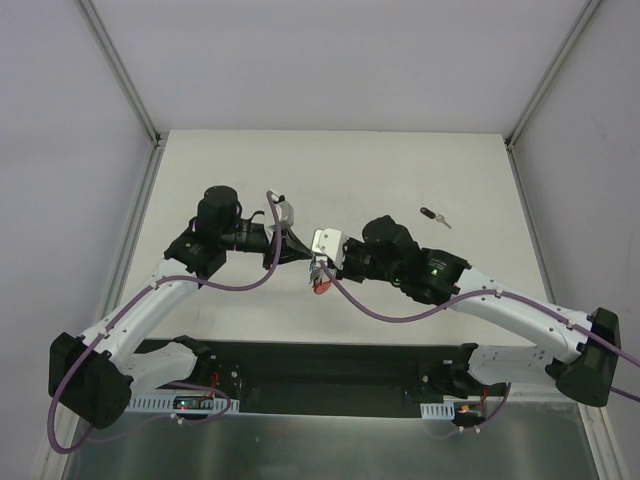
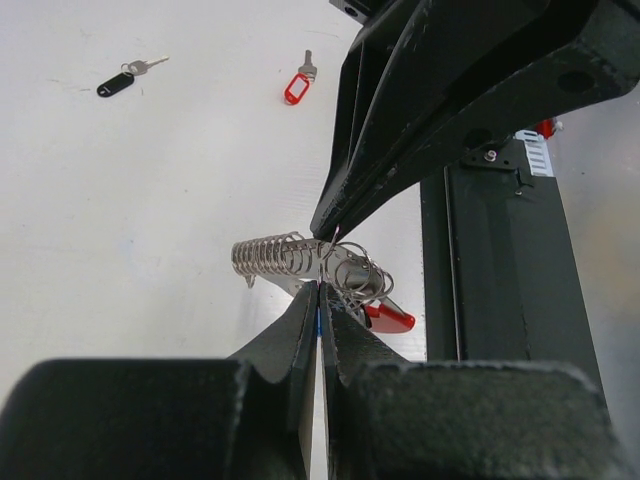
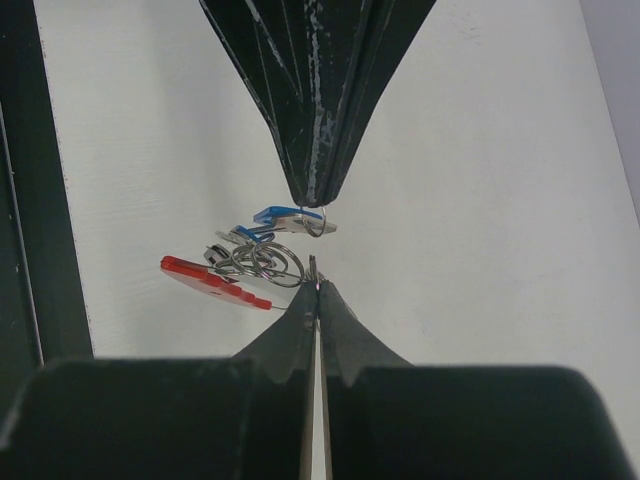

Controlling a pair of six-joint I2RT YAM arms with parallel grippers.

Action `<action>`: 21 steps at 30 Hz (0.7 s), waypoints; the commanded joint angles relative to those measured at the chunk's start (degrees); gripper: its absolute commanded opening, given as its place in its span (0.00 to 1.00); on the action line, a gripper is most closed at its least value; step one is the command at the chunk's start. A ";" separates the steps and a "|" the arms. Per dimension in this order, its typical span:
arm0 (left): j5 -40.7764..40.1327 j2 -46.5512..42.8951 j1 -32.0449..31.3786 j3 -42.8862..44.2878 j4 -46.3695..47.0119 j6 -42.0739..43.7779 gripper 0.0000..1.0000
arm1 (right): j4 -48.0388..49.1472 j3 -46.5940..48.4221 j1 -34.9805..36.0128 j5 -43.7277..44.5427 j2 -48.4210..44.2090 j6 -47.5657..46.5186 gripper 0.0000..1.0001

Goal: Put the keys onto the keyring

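Table: white. The work is done above its middle, just beyond the arm bases.

Left gripper: closed completely. A sliver of blue is seen between its pads, so the blue-headed key is judged to be pinched there.

Right gripper: closed completely and set tip to tip with the left one. A thin wire loop is seen at its tip, so a ring of the keyring is taken to be gripped. The contact is too fine to be confirmed.

Keyring: appears to be held off the table between the two tips. The red band is lowest, the silver chain is drawn out to one side, and the rings are bunched between them.

Blue-headed key: located at the left gripper's tip, just beside the ring bunch. Whether it has already been threaded cannot be told.

Other keys: the black-headed key and the red-headed key lie flat on the table, well apart from the keyring and untouched.

Step in hand: the first key is judged to be in the course of being worked onto a ring. Two keys are left to do.

Next move: the ring must be kept steady by the right gripper while the key's eye is fed along the wire by the left. Very fine alignment is called for, and a slip of either pinch is to be guarded against.
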 commanded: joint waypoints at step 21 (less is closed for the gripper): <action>0.81 -0.52 -1.74 -0.83 4.95 0.24 0.00 | 2.90 3.09 0.39 1.18 0.98 2.92 0.01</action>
